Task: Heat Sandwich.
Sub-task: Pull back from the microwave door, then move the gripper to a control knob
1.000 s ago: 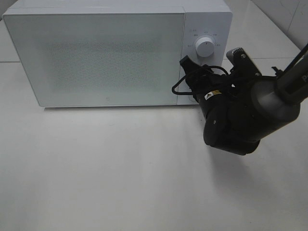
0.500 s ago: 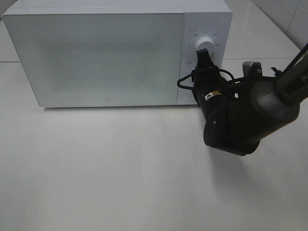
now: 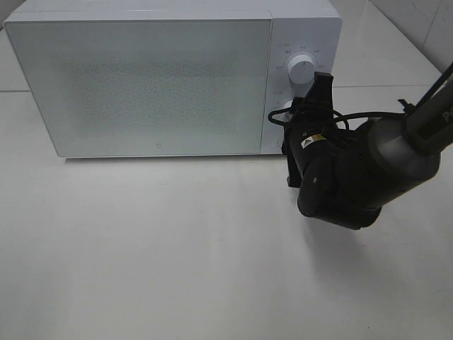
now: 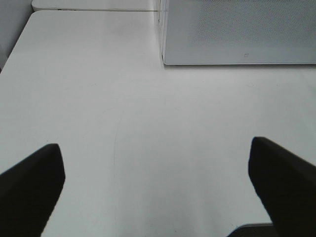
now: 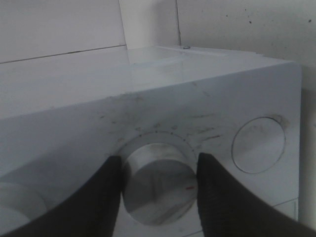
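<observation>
The right gripper [image 5: 158,160] clamps the lower knob [image 5: 158,187] of the closed microwave [image 3: 141,78], the left gripper [image 4: 158,190] hangs spread above the table [image 4: 138,98] (the sandwich shows in no view).

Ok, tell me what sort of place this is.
Probably a lab bench set up as a kitchen counter: a white microwave sits on a white table, tiled wall behind, the right gripper closed on its dial.
</observation>
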`<control>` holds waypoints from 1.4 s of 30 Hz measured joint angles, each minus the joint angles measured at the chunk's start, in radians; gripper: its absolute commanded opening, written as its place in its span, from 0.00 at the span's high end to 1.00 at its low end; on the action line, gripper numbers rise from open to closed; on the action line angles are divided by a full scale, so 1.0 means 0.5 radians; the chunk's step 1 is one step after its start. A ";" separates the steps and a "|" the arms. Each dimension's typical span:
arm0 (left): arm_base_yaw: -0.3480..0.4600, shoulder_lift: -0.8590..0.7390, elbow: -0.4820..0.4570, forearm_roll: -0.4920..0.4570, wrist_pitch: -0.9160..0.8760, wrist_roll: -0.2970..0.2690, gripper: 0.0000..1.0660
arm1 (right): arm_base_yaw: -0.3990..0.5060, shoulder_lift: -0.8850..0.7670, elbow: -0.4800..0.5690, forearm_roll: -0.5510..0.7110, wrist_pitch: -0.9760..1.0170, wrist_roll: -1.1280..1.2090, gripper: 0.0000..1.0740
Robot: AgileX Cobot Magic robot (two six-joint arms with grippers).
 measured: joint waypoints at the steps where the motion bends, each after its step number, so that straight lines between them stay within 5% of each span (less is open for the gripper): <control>1: 0.000 0.000 0.000 0.000 0.000 0.000 0.10 | 0.000 0.000 0.000 0.000 0.000 0.050 0.87; 22: 0.000 0.000 0.000 0.000 0.000 0.000 0.10 | 0.000 0.000 0.002 -0.018 -0.002 -0.108 0.82; 26: 0.000 0.000 0.000 0.000 0.000 0.000 0.10 | 0.000 0.000 0.002 -0.018 -0.004 -0.110 0.75; 34: 0.000 0.000 0.000 0.000 0.000 0.000 0.10 | 0.002 0.000 0.002 -0.062 -0.014 -0.112 0.39; 42: 0.000 0.000 0.000 0.000 0.000 0.000 0.10 | 0.004 0.000 0.010 -0.096 -0.016 -0.110 0.32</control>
